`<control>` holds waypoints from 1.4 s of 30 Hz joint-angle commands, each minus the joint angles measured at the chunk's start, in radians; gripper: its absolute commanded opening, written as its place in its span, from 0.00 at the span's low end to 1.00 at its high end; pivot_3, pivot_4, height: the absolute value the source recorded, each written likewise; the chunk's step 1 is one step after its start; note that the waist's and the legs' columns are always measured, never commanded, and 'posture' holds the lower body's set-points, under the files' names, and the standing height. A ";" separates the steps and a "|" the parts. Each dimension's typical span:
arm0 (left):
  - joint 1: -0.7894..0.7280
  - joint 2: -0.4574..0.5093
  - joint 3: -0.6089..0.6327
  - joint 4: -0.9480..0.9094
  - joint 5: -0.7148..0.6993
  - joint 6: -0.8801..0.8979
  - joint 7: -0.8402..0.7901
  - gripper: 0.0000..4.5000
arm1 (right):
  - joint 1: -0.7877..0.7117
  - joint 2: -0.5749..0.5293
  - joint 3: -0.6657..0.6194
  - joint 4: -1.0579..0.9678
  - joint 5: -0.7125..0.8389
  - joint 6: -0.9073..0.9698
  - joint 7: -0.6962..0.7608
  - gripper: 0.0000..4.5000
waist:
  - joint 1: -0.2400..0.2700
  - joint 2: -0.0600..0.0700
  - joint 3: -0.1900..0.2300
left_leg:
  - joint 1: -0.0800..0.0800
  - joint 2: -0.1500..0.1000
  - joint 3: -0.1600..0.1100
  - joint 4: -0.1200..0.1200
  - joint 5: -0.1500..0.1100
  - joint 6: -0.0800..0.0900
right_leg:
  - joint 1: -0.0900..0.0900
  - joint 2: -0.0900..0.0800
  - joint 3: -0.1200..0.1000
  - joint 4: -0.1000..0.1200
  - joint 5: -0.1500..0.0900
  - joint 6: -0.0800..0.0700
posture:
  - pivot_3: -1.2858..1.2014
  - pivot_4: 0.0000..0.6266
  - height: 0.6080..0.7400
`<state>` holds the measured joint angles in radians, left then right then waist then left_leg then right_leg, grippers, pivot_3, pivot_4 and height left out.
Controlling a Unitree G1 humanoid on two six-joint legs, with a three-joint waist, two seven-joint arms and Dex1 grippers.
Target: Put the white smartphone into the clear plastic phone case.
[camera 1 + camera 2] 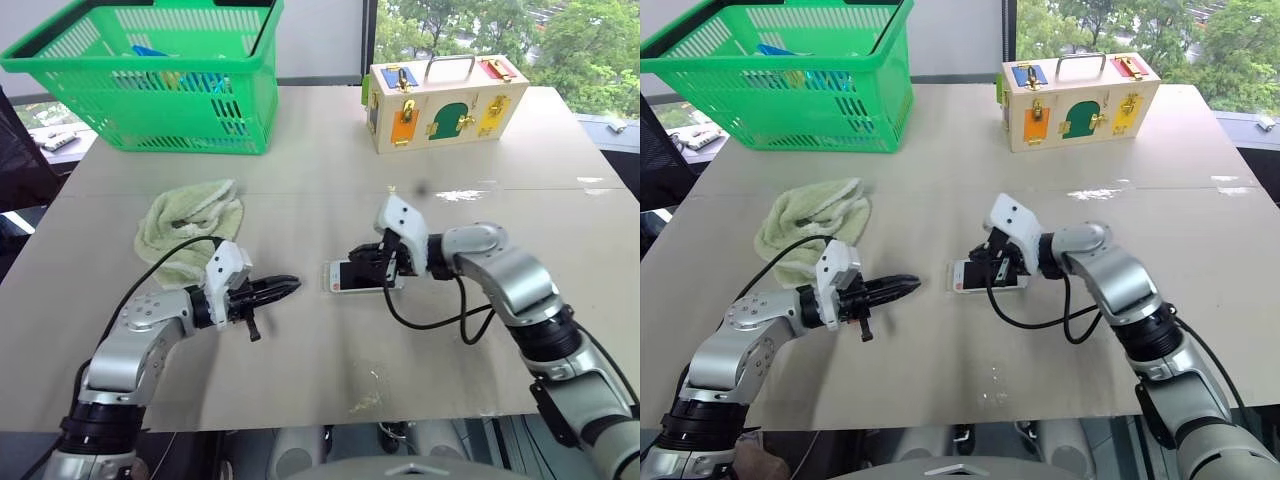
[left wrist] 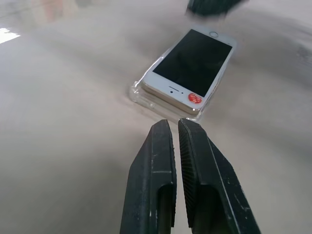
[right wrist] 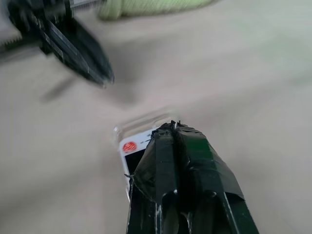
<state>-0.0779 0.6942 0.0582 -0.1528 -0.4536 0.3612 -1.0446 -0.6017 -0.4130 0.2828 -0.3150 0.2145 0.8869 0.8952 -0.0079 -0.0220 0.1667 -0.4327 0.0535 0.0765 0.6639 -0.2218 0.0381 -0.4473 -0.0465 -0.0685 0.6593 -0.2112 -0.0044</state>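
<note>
The left gripper (image 1: 285,286) hovers just above the table (image 1: 330,150) with its two black fingers (image 2: 161,161) pressed together, holding nothing. The pale green towel (image 1: 190,225) lies behind it, the green basket (image 1: 150,70) further off. Ahead of its tips, a short way off, the white smartphone (image 2: 192,66) lies screen-up on the clear plastic phone case (image 2: 146,100), whose glinting lip juts out past the phone's near end, so the phone looks laid on the shell rather than fully seated. The right gripper (image 3: 173,127), fingers likewise closed and gripping nothing, sits over the phone's far end with its tips several centimetres above the screen, not touching it. Beyond it stands the wooden latch box (image 1: 445,100).

The step in hand looks like pressing the phone home. The next move probably calls for steady downward pressure at one end while the other gripper keeps the case from sliding.

Count: one phone, one case, two grippers, one towel, one basket, one box.
</note>
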 commanded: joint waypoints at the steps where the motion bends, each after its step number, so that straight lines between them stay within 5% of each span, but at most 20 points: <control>1: -0.023 0.000 -0.023 0.020 0.029 0.000 0.013 0.06 | 0.063 -0.060 -0.055 -0.130 0.013 0.051 -0.059 0.00 | 0.000 0.000 0.000 | 0.000 0.000 0.000 -0.001 0.000 0.000 | 0.000 0.000 0.000 0.000 0.000 0.000 | 0.52 0.24 1.00; 10: -0.095 -0.019 -0.086 0.106 0.090 0.011 0.025 0.06 | 0.206 -0.169 -0.135 -0.236 -0.009 0.092 -0.192 0.00 | -0.002 0.000 0.001 | 0.001 0.000 0.000 0.000 0.000 0.000 | 0.000 0.000 0.000 -0.001 -0.001 -0.001 | 0.52 0.24 1.00; 42: -0.223 -0.104 -0.227 0.194 0.211 -0.081 -0.043 0.06 | 0.140 -0.308 0.032 -0.235 -0.019 0.199 -0.214 0.00 | 0.035 0.000 0.001 | 0.000 -0.003 -0.001 0.002 0.000 0.001 | 0.001 -0.002 -0.001 -0.001 -0.001 -0.001 | 0.52 0.24 1.00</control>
<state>-0.3035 0.6028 -0.1297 0.0510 -0.2542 0.2810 -1.0746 -0.4403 -0.7274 0.2923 -0.5243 0.1874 1.0875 0.6730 0.0268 -0.0219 0.1674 -0.4330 0.0501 0.0756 0.6661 -0.2216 0.0388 -0.4462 -0.0483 -0.0697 0.6586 -0.2119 -0.0050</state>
